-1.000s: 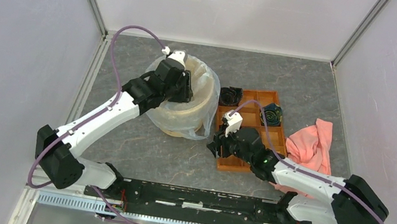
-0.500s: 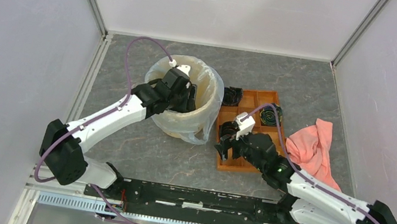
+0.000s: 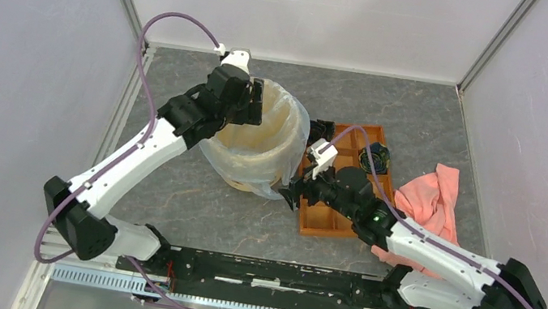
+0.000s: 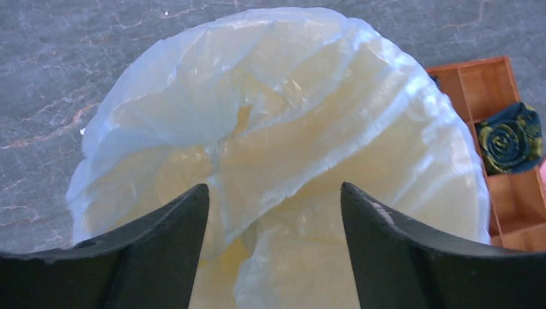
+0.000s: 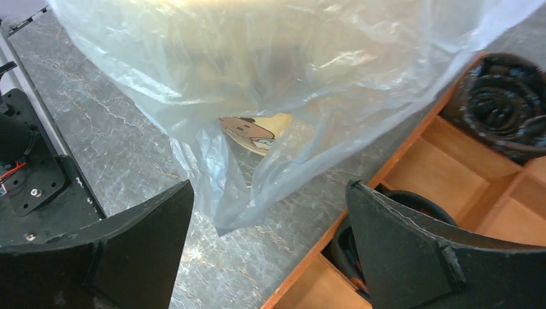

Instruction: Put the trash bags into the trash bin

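Observation:
The cream-yellow trash bin [image 3: 252,172] stands left of the table's centre. The translucent pale blue-grey trash bag [image 3: 293,129] lines its inside and hangs over its rim and outer wall; it fills the left wrist view [image 4: 277,129]. My left gripper [image 3: 248,105] is open and empty above the bin's far left rim, looking down into the bag [image 4: 273,193]. My right gripper [image 3: 290,198] is open and empty low at the bin's right side. In the right wrist view the bag's hanging edge [image 5: 238,193] drapes just ahead of the fingers, and a cartoon animal on the bin [image 5: 254,132] shows through.
An orange compartment tray [image 3: 335,217] with dark rolled items lies right of the bin, under my right arm; it also shows in the right wrist view [image 5: 463,161]. A pink cloth [image 3: 431,203] lies further right. Grey walls close three sides.
My left gripper has risen out of the bin and moved back to its far left rim. My right gripper has risen, close to the bin's side and the hanging bag.

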Action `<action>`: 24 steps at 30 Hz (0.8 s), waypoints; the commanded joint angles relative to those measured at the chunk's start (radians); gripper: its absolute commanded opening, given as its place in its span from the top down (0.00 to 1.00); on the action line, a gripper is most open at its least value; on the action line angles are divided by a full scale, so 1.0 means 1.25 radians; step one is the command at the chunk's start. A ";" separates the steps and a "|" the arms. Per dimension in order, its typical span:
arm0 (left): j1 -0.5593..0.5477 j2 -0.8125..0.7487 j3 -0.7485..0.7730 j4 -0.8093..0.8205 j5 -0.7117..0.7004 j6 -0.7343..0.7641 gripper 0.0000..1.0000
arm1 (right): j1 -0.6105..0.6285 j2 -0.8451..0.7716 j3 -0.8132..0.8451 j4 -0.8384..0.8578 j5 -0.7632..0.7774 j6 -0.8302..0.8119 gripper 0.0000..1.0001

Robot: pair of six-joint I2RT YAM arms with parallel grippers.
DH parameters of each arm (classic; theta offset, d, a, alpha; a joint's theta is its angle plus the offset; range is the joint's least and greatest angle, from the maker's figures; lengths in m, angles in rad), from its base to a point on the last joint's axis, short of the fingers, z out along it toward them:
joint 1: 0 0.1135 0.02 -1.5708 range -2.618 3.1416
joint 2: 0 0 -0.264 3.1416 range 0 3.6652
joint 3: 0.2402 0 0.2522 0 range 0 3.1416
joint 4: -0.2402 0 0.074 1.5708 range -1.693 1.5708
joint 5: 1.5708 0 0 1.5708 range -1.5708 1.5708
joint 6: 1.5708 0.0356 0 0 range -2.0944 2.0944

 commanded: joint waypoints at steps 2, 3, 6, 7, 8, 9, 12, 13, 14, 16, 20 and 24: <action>0.049 0.101 0.023 0.081 0.026 0.029 0.29 | -0.003 0.088 0.014 0.130 -0.008 0.073 0.11; 0.053 0.111 0.022 0.104 0.031 0.028 0.32 | -0.003 0.101 0.007 0.146 -0.002 0.083 0.14; 0.078 0.144 0.016 0.170 0.042 0.017 0.42 | -0.002 0.140 -0.020 0.213 0.034 0.113 0.27; 0.092 0.158 0.016 0.187 0.047 0.009 0.48 | -0.002 0.154 -0.028 0.232 0.038 0.118 0.33; 0.109 0.172 0.015 0.198 0.048 -0.003 0.53 | -0.003 0.166 -0.032 0.246 0.039 0.119 0.39; 0.129 0.186 0.014 0.203 0.051 -0.022 0.57 | -0.002 0.179 -0.037 0.258 0.039 0.116 0.45; 0.172 0.223 0.011 0.210 0.073 -0.047 0.63 | -0.003 0.220 -0.057 0.310 0.052 0.108 0.69; 0.173 0.232 0.005 0.210 0.064 -0.045 0.62 | -0.003 0.235 -0.054 0.314 0.054 0.109 0.70; 0.174 0.240 0.001 0.210 0.066 -0.043 0.61 | -0.003 0.251 -0.048 0.310 0.053 0.112 0.70; 0.173 0.239 -0.013 0.221 0.108 -0.036 0.60 | -0.002 0.269 -0.045 0.326 0.046 0.122 0.70; 0.154 0.182 -0.024 0.207 0.155 -0.026 0.54 | -0.003 0.281 -0.043 0.337 0.029 0.127 0.70; 0.131 0.109 -0.020 0.168 0.173 -0.020 0.49 | -0.003 0.273 -0.042 0.327 0.032 0.123 0.69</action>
